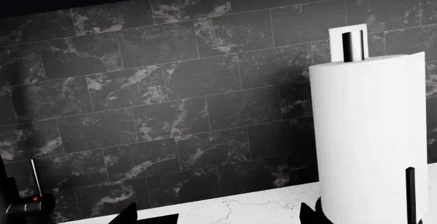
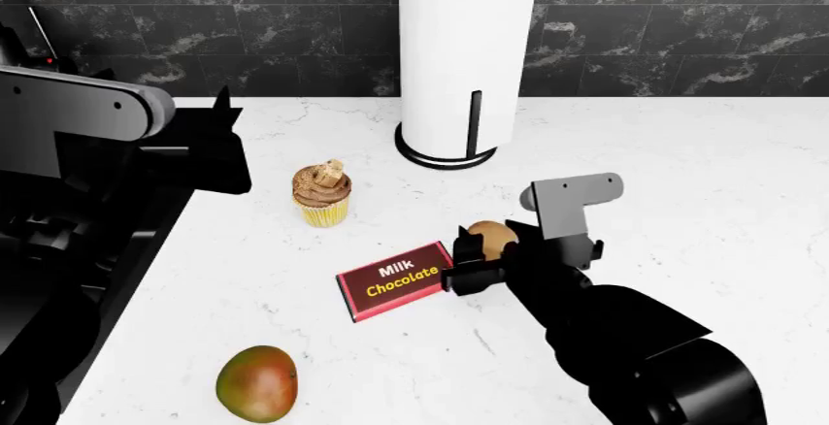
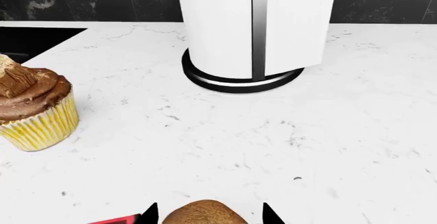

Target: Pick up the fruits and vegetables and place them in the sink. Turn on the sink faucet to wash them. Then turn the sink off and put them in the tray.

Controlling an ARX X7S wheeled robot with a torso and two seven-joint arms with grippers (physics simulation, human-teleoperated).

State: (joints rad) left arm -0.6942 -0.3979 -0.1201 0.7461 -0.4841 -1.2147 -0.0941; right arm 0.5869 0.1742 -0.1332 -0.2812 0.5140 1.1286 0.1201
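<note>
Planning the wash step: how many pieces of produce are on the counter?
2. The mango lies near the counter's front edge; the brown fruit sits between the right gripper jaws, beside the chocolate bar. None looks hidden.

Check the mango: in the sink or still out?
Out. The mango lies on the white counter, untouched by either arm.

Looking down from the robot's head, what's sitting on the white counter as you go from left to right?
Mango, cupcake, chocolate bar, then the brown fruit between the fingers of the right hand.
</note>
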